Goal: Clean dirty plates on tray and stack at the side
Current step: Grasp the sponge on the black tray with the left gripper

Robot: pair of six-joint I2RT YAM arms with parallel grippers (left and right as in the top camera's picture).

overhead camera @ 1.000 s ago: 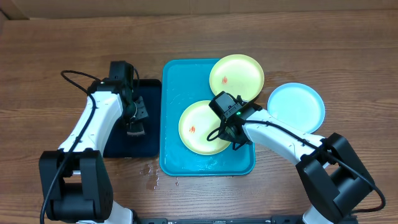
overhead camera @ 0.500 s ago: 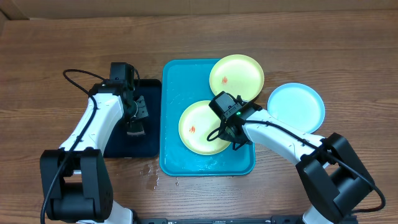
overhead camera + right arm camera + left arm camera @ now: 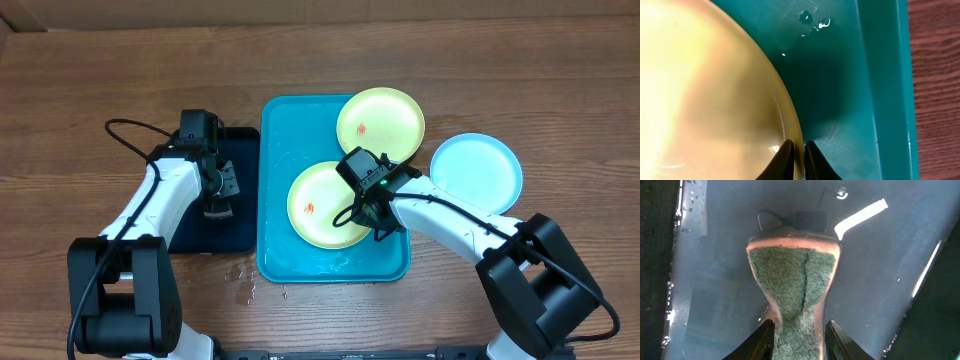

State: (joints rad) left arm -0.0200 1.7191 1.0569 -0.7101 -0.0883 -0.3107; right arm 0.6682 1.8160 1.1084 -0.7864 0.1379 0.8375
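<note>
A pale yellow-green plate [image 3: 318, 205] with a small red smear lies in the wet turquoise tray [image 3: 285, 255]. My right gripper [image 3: 380, 228] is shut on this plate's right rim. In the right wrist view the fingertips [image 3: 786, 156] pinch the plate [image 3: 705, 100] edge above the tray [image 3: 850, 75] floor. A second yellow-green plate [image 3: 380, 122], also smeared, rests on the tray's far right corner. The light blue plate [image 3: 476, 172] lies on the table to the right. My left gripper [image 3: 216, 207] hangs over the black tray [image 3: 235, 235], closing around a green-and-orange sponge [image 3: 794, 275].
The narrow black tray [image 3: 890, 255] is wet and reflective, left of the turquoise tray. Water drops [image 3: 245, 280] lie on the wooden table by the tray's near left corner. A black cable [image 3: 125, 128] loops off the left arm.
The left arm has shifted slightly toward me and the right, its jaws closing around the sponge but still partly open. The right arm and the plates have not moved.
</note>
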